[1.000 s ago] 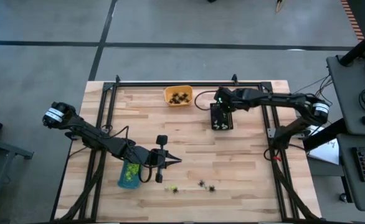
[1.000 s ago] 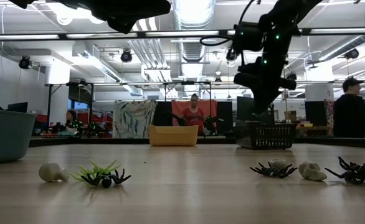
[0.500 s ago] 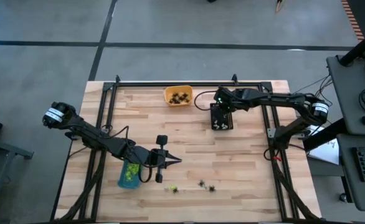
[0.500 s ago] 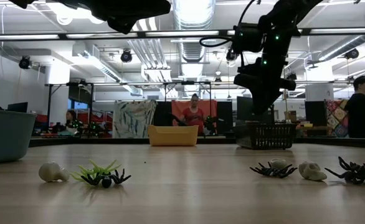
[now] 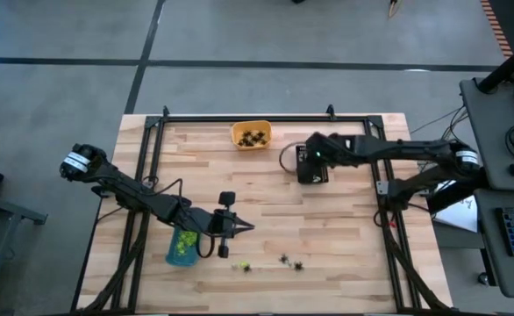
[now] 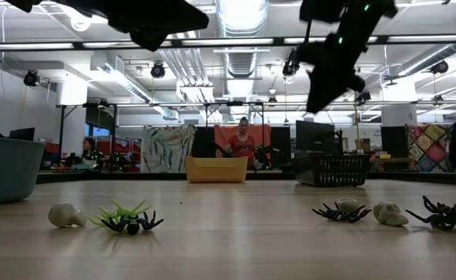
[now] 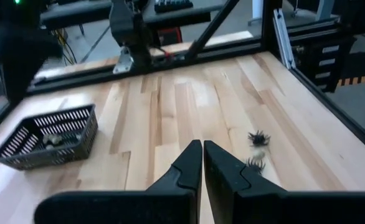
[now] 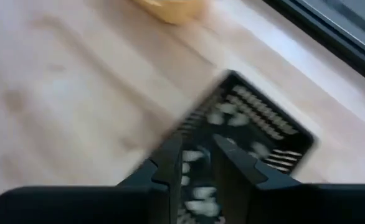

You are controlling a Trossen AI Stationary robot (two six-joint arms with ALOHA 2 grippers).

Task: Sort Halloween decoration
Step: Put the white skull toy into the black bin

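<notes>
Loose trinkets lie on the table near its near edge: a lime-green one [image 5: 242,265] and black spiders [image 5: 290,261]. In the low view they show as a whitish skull [image 6: 64,215], a lime-green spider [image 6: 123,209], black spiders [image 6: 341,211] and another skull [image 6: 389,213]. My left gripper [image 5: 239,226] [image 7: 202,155] hovers shut above the table, behind the loose pieces. My right gripper [image 5: 303,158] [image 8: 198,157] hangs over the black tray [image 5: 314,168], its fingers slightly apart. Whitish pieces [image 8: 232,118] lie in that tray.
The blue tray [image 5: 180,247] with lime-green pieces stands beside my left arm. The orange tray [image 5: 251,134] with black spiders sits by the far edge. A metal frame [image 5: 266,117] borders the table. People stand in the room beyond [image 6: 242,140].
My right gripper has risen above the black tray and shifted a little toward the table's near and left edges, tipping as it went. The left arm has kept still.
</notes>
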